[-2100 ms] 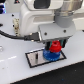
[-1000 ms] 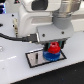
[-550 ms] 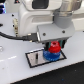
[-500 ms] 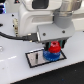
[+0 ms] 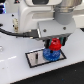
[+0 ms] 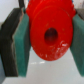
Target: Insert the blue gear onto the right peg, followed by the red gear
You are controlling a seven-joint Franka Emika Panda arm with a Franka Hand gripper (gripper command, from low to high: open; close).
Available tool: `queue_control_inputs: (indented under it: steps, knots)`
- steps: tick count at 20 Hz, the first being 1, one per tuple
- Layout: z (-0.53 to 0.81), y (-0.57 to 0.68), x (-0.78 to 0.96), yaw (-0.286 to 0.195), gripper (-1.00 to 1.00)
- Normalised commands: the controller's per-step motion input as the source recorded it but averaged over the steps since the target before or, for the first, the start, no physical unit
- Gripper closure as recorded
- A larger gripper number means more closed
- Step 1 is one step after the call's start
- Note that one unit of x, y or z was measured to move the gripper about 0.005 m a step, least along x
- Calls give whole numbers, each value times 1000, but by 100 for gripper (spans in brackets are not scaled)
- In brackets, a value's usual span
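You have the red gear clamped in the gripper, low and a little right of centre in the exterior view. The wrist view shows the same hold: the red gear fills the middle of that picture, and one teal finger pad presses flat against its rim. The far pad is mostly cut off by the frame edge.

The blue gear lies directly under the red one, on the white plate with the black border. It appears seated on the right peg, so the first half of the job looks done. The peg's black tip shows at the middle of the blue gear, so you can confirm its exact spot from here. Whether the red gear is resting on the blue one or hanging just above it is too blurred to tell.

For this step, get the red gear's centre hole squarely over the peg before you go lower. Keep the gear level; a tilted hub will likely catch on the peg tip and jam. Come straight down slowly, with no sideways drift, or you may nudge the blue gear off its seat. Let go only when the red gear sits flat on the blue one, then lift straight up so the pads do not drag it off.
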Motion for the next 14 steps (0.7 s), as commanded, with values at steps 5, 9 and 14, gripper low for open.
queue_control_inputs:
  steps: [5, 9, 14]
  knots:
    - [-95, -114, 199, 0, 100]
    - [-155, -98, 198, 0, 100]
    - [-190, -89, 198, 0, 100]
